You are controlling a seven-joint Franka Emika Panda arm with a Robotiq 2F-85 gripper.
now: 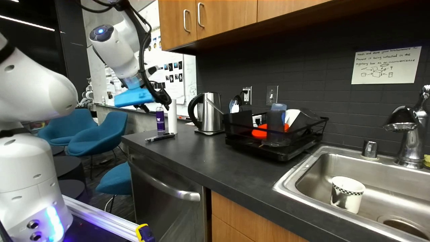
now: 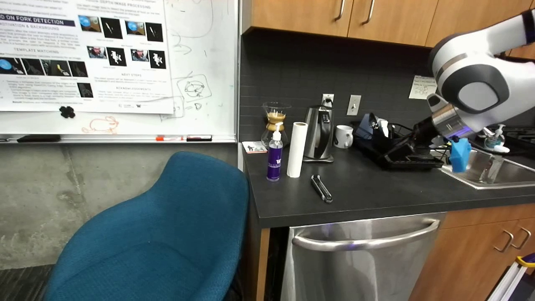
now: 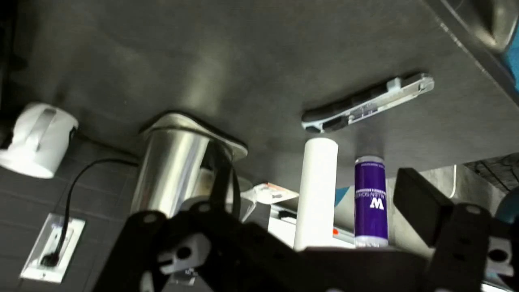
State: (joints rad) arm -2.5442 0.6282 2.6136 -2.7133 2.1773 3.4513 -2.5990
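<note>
Tool (image 3: 322,196), jaws apart, faces white roll (image 3: 317,178) and purple bottle (image 3: 370,194).

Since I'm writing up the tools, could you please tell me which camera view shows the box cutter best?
The wrist view: there the box cutter appears large, whole and unobstructed. Both exterior views also show it lying on the counter, but much smaller and with less detail.

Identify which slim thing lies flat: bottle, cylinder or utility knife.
The utility knife lies flat on the counter; the purple bottle and the white cylinder stand upright.
</note>
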